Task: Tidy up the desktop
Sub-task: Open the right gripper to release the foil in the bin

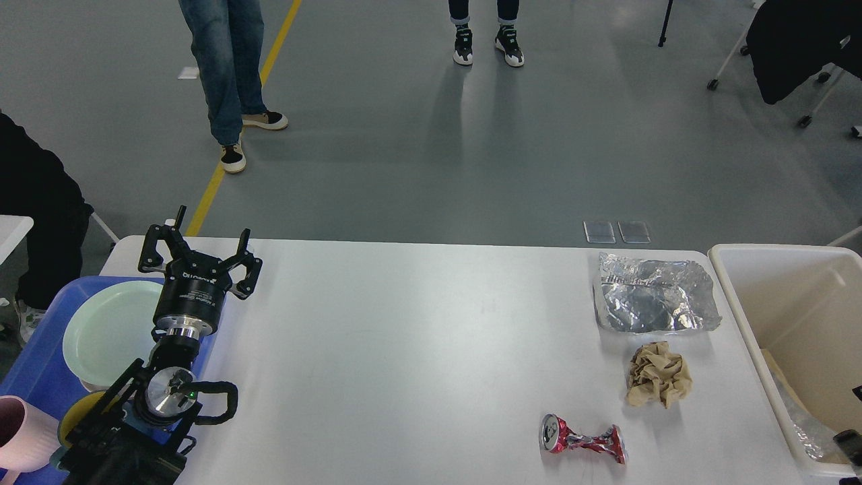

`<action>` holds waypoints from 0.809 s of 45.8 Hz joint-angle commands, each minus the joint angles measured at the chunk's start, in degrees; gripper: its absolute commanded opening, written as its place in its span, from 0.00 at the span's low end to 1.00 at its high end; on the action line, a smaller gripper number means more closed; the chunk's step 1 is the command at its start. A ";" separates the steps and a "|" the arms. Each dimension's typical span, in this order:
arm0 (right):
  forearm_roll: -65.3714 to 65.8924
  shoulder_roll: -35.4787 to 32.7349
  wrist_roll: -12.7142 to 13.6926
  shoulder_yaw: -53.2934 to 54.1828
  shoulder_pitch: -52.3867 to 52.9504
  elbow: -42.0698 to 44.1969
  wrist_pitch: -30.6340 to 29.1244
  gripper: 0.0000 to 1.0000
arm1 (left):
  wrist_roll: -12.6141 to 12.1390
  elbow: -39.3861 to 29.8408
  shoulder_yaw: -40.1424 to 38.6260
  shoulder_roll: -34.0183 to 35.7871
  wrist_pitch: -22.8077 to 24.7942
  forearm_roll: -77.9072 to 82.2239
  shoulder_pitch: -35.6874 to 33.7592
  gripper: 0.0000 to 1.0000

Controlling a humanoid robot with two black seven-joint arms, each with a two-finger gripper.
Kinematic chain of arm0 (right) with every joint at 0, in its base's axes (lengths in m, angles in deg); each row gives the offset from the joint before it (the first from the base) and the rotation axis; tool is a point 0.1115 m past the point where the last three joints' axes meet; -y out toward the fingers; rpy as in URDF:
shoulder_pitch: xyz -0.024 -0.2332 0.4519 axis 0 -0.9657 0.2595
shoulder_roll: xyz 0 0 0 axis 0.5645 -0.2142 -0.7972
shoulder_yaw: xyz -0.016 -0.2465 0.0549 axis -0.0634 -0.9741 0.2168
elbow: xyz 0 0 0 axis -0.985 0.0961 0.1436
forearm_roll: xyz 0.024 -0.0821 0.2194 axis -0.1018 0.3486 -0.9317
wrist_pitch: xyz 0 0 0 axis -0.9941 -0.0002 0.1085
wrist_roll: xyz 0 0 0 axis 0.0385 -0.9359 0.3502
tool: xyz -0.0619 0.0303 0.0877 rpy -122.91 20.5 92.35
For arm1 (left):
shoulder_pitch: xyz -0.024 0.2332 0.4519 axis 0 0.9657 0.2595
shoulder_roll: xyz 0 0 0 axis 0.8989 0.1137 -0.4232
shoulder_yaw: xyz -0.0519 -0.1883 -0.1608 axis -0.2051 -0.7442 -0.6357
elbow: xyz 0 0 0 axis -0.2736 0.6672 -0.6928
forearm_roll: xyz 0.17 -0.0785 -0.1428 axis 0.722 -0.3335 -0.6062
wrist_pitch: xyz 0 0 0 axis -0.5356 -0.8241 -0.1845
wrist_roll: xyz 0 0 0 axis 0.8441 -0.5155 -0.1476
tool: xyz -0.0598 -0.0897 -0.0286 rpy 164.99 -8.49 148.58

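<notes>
The white desktop (417,350) holds a flat silver foil bag (653,293) at the far right, a crumpled brown paper (658,382) just in front of it, and a crushed red can (583,441) near the front edge. My left gripper (200,246) is open and empty, pointing level over the desktop's left end beside the blue tray. Only dark bits of my right gripper (850,441) show at the lower right edge, inside the cream bin; its fingers cannot be told apart. A bit of silver foil (801,423) lies low in that bin.
A cream bin (734,296) stands off the desktop's right end. A blue tray (34,364) at the left holds a pale green plate (108,330), a pink cup (17,434) and a yellow item (77,411). People stand on the floor beyond the table.
</notes>
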 commanded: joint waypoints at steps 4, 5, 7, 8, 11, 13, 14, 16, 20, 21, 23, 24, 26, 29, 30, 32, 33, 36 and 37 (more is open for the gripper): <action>0.00 -0.53 0.09 -0.09 0.66 -0.43 -0.38 1.00 | 0.00 0.00 0.00 0.00 -0.07 0.00 -0.01 0.96; 0.00 -0.53 0.09 -0.01 1.01 -0.43 -0.47 1.00 | 0.00 0.00 0.00 0.00 0.02 0.00 -0.01 0.96; 0.27 -0.62 0.18 0.00 2.24 -0.52 -1.26 1.00 | 0.00 0.00 0.00 0.00 -0.07 0.00 -0.01 0.96; 0.35 -0.80 0.18 0.00 3.03 -0.52 -1.87 1.00 | 0.00 0.00 0.00 0.00 0.02 0.00 -0.01 0.96; 0.62 -2.20 0.70 -0.44 5.49 -0.87 -4.76 1.00 | 0.00 0.00 0.00 0.00 0.02 0.00 -0.01 0.96; 0.97 -4.04 1.75 -0.71 7.24 -2.27 -7.66 1.00 | 0.00 0.00 0.00 0.00 0.02 0.00 -0.01 0.96; 1.14 -5.01 2.46 -0.79 8.38 -3.15 -9.33 1.00 | 0.00 0.00 0.00 0.00 0.02 0.00 -0.01 0.96; 1.49 -6.85 3.77 -1.06 11.11 -5.25 -12.76 1.00 | 0.00 0.00 0.00 0.00 0.02 0.00 -0.01 0.96; 4.39 -9.49 4.92 -3.77 16.99 -10.08 -18.56 1.00 | -0.09 0.00 0.00 0.00 0.02 0.00 -0.01 0.96; 5.35 -10.02 4.92 -4.74 18.31 -11.66 -19.71 1.00 | 0.00 0.00 0.00 0.00 -0.07 0.00 -0.01 0.96; 7.11 -11.16 5.27 -6.67 21.39 -14.92 -20.94 1.00 | -0.09 0.00 0.00 0.00 0.02 0.00 -0.01 0.96; 7.64 -11.69 5.54 -7.55 23.06 -16.76 -21.47 1.00 | 0.00 0.00 0.00 0.00 0.02 0.00 -0.01 0.96; 8.35 -13.10 6.24 -9.14 26.75 -20.62 -22.35 1.00 | 0.00 0.00 0.00 0.00 0.02 0.00 -0.01 0.96; 9.05 -15.21 7.73 -11.68 32.46 -27.48 -22.97 1.00 | -0.09 0.00 0.00 0.00 0.02 0.00 -0.01 0.96; 9.32 -15.73 8.26 -12.56 34.22 -29.85 -23.14 1.00 | -0.09 0.00 0.00 0.00 0.02 0.00 -0.01 0.96; 9.93 -16.35 9.23 -14.76 37.56 -34.25 -23.15 1.00 | -0.09 0.00 0.00 0.00 0.02 0.00 -0.01 0.96; 10.28 -16.44 9.67 -15.73 39.31 -36.10 -23.15 1.00 | 0.00 0.00 0.00 0.00 0.02 0.00 -0.01 0.96; 11.42 -16.36 10.46 -18.10 44.41 -40.50 -23.23 1.00 | 0.00 0.00 0.00 0.00 0.02 0.00 -0.01 0.96; 11.95 -16.09 10.72 -18.98 46.08 -41.73 -23.32 1.00 | -0.09 0.00 0.00 0.00 0.02 0.00 -0.01 0.96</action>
